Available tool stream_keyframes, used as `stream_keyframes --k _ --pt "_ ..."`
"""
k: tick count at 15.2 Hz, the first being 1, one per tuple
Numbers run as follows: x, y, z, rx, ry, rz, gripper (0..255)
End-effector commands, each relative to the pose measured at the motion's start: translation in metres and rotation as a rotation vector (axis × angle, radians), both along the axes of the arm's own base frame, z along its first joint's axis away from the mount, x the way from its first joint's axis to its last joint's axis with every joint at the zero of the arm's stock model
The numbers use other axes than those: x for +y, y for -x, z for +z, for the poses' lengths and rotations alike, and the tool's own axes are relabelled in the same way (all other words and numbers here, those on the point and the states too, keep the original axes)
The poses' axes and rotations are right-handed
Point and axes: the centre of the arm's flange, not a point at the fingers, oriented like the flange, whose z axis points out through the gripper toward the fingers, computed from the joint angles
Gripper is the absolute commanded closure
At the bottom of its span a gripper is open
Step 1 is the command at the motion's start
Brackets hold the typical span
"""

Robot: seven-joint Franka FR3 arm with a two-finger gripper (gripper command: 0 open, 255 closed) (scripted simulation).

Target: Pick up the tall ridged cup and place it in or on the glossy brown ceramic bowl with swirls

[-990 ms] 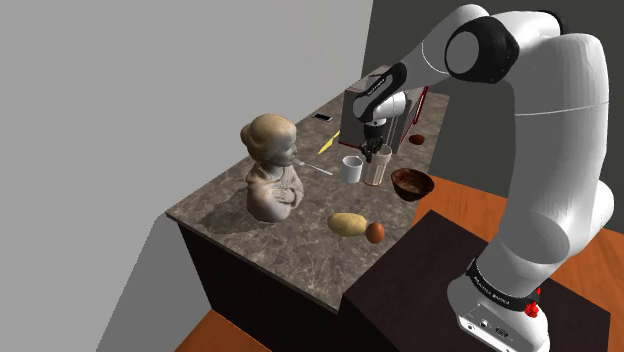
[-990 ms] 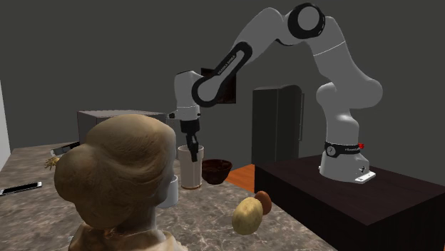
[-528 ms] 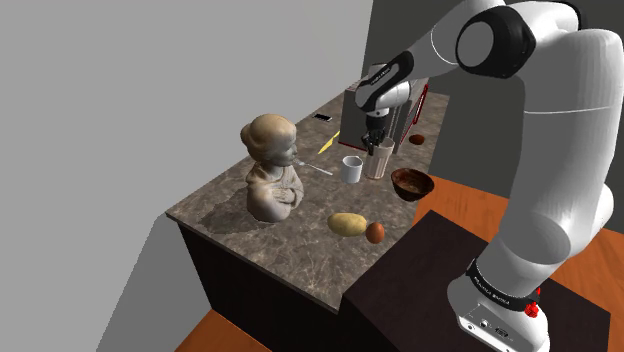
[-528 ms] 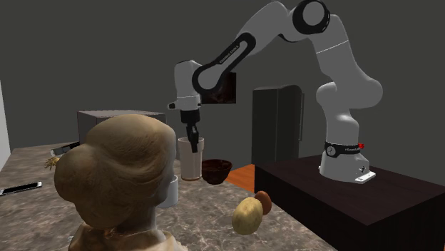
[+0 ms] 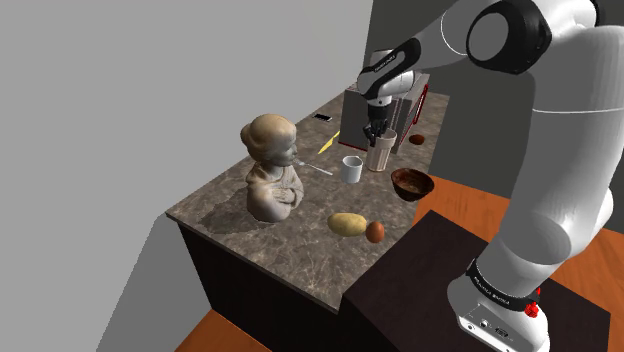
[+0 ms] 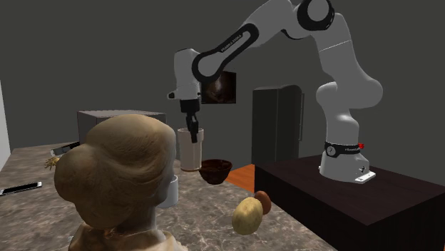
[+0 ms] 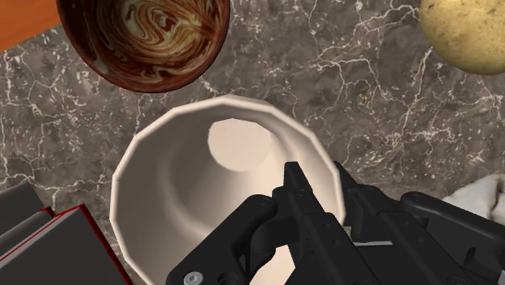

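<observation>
wrist view: gripper (image 7: pixel 317 176) clamps the cream cup (image 7: pixel 174 198) by its rim, beside the swirled bowl (image 7: pixel 99 63).

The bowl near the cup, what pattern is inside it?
The bowl shows cream swirls on glossy brown, clearest in the wrist view.

White arm (image 5: pixel 560 190), dark joints (image 5: pixel 508 25), black jaws

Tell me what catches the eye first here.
A big tan bust looms at the second exterior view's lower left. Beyond it, the gripper clasps the rim of a pale cup, next to a brown swirled bowl.
</observation>
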Motion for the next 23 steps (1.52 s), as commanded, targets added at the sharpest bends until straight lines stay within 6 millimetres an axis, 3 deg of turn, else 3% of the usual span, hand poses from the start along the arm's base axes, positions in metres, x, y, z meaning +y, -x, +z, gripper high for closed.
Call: stream_keyframes --k 1,8,21,23 --pt "0.0 0.0 0.012 -0.001 0.0 0.0 255" --pt "0.0 0.0 0.045 -0.001 0.0 0.0 255" --pt "-0.086 0.138 0.103 -0.001 0.0 0.0 255" --pt "-0.091 0.146 0.101 -0.001 0.0 0.0 255"
